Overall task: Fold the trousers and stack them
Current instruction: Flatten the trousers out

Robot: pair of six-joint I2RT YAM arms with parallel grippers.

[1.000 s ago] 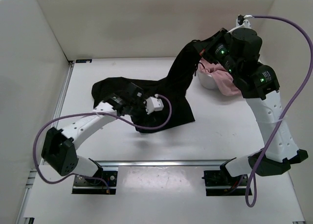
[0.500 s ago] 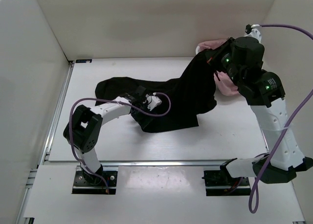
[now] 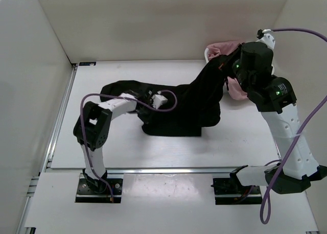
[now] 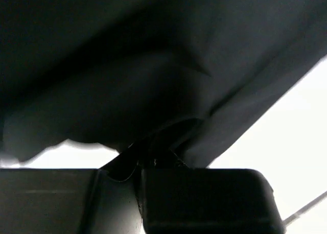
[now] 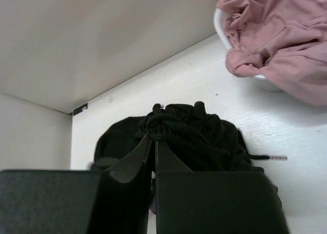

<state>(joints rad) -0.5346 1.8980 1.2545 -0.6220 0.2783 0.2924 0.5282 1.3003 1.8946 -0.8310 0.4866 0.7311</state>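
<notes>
Black trousers (image 3: 179, 111) lie spread across the middle of the table, with one end lifted toward the rear right. My right gripper (image 3: 220, 65) holds that raised end. In the right wrist view its jaws (image 5: 154, 139) are shut on the gathered waistband and drawstring of the trousers (image 5: 204, 137). My left gripper (image 3: 152, 102) is low over the trousers' middle. In the left wrist view dark cloth (image 4: 153, 65) fills most of the frame, and the left gripper (image 4: 153, 160) is shut on a fold of it.
A pink garment (image 3: 225, 47) spills from a white bowl (image 5: 219, 24) at the rear right, just behind the right gripper. White walls enclose the table at the left, rear and right. Purple cables trail from both arms.
The left arm came down and its gripper went from open to shut on the trousers' middle. The right gripper carried the waistband a little rightward, and the cloth's front edge pulled in.
</notes>
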